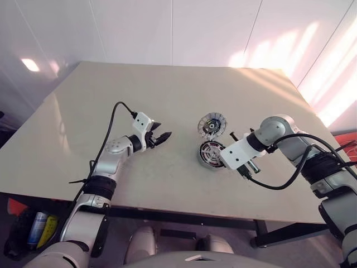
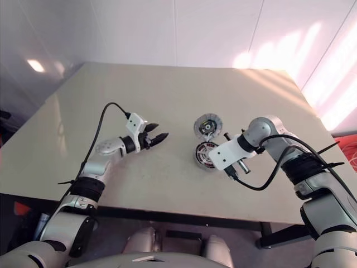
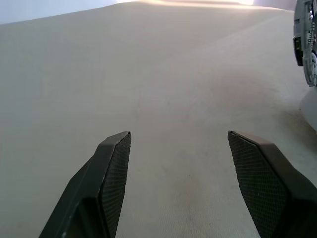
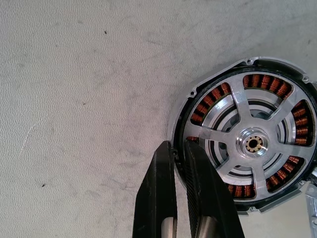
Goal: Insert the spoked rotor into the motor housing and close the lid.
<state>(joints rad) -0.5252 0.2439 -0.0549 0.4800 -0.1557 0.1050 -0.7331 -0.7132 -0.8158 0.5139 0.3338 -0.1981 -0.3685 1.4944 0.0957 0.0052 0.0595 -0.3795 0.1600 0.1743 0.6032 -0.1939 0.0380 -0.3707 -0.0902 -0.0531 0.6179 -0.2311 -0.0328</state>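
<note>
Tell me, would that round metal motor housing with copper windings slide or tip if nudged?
The round grey motor housing with copper windings lies flat, so it would probably slide, not tip. All metal, it is likely heavy and stiff. The right gripper pinches its rim.

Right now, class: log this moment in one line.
spoked rotor: in motor housing | right claw: shut on housing rim | left claw: open | lid: off

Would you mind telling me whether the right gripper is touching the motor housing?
Touching. In the right wrist view, the right gripper is shut on the rim of the motor housing, one finger outside it, the other inside.
</note>
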